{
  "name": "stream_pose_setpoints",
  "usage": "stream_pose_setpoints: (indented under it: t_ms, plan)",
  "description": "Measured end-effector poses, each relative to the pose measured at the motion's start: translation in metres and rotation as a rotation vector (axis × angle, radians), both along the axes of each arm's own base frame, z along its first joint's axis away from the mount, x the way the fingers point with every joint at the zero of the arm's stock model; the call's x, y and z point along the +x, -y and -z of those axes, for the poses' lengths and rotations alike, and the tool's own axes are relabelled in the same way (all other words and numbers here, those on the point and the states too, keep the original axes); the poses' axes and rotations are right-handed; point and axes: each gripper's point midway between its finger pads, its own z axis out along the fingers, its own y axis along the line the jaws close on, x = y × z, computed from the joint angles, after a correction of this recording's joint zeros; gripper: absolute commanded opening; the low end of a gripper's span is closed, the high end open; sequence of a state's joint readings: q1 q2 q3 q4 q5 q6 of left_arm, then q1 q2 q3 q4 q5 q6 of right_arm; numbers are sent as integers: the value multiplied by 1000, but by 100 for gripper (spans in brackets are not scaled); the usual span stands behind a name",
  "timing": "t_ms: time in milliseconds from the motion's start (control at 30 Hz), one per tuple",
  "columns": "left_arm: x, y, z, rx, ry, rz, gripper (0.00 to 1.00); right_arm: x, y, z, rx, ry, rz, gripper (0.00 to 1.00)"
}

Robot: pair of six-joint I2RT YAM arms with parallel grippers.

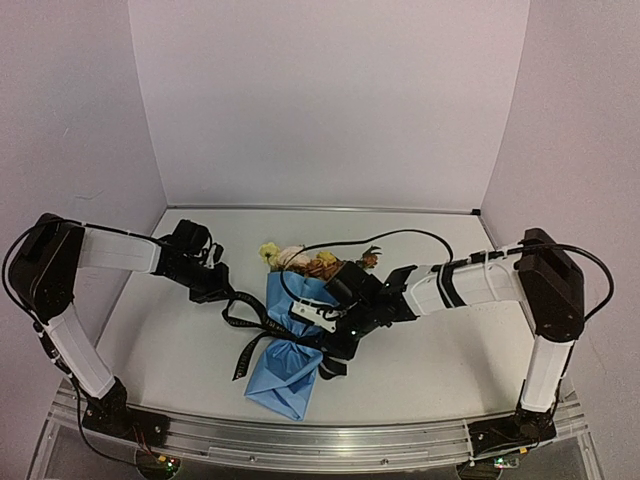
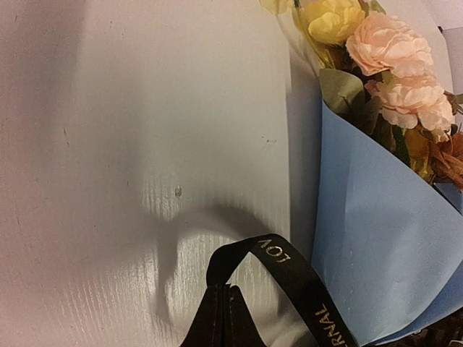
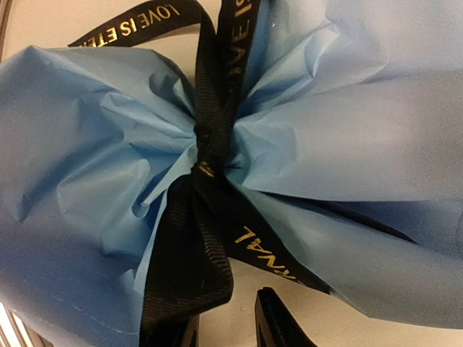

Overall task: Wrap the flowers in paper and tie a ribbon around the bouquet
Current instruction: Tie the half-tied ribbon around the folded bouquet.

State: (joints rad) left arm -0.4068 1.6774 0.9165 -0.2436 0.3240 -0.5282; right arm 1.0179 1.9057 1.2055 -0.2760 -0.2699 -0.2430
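- Fingers (image 3: pixel 278 325) of R gripper (image 3: pixel 228 329) stand apart, w/ bare table (image 3: pixel 311 318) showing in the gap; nothing pinched betw them.
- Ribbon (image 3: pixel 210 144) tail drapes down against one R finger; the other finger is clear of it.
- Just beyond, ribbon cinches paper (image 3: pixel 94 144) into a tight waist, w/ paper crumpled on both sides.
- Gold lettering on the ribbon: "LOVE IS ETE…" on the far strand, "…RNAL" on the near tail.
- L gripper (image 2: pixel 228 303) fingers are pressed together on a ribbon loop; "LOV" & "…ERNAL" are legible there.
- In the L wrist view the blue cone lies just beside that loop, w/ flowers (image 2: pixel 391 43) at its far end: yellow, pink, orange heads.
- Top view: bouquet (image 1: pixel 285 305) lies mid-table betw the arms, heads toward back wall (image 1: pixel 320 100), tail toward the near edge. Ribbon strands trail off its L side toward L gripper.
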Motion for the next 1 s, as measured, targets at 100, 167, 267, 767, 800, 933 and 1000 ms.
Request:
stream_pose_setpoints:
  t_ms: [100, 167, 267, 767, 800, 933, 1000]
  plan:
    - [0, 2, 3, -2, -9, 7, 0, 2, -3, 8, -16, 11, -13, 35]
    - [1, 5, 1, -5, -6, 11, 0, 2, -3, 13, -27, 26, -16, 34]
    - [2, 8, -2, -13, 0, 19, 0, 4, -5, 16, -40, 56, -19, 21]
    - [0, 14, -5, -18, 9, 42, 48, 19, -2, 12, -86, 89, 90, 0]
    - [-2, 16, -8, -17, 16, 49, 51, 19, -2, 10, -86, 76, 101, 0]
    - [-13, 35, -39, -22, 109, 116, 53, 23, -7, -6, -46, -3, 181, 0]
    - [-23, 48, -63, -37, 180, 156, 54, 26, -9, -15, -10, -58, 240, 0]
